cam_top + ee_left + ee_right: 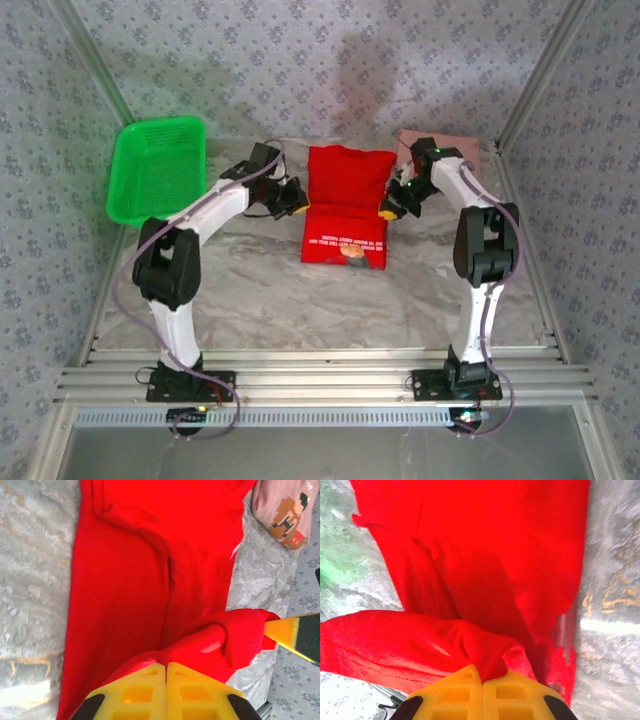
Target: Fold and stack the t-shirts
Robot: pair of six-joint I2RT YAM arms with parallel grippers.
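Mid-fold on the red t-shirt [347, 205]. It lies partly folded on the bench [300, 300], right of the green basket [158, 168]. Both grips are pinched shut on its cloth: the left end effector [295, 197] on the edge nearer the basket, the right end effector [392, 208] on the edge farther from it. Next move, I'd say: lay both lifted edges down together, level, and let them go so the fold lands square — uneven height or pull would skew it. The pink t-shirt [440, 142] sits farther from the basket, past the red one, and looks already folded.
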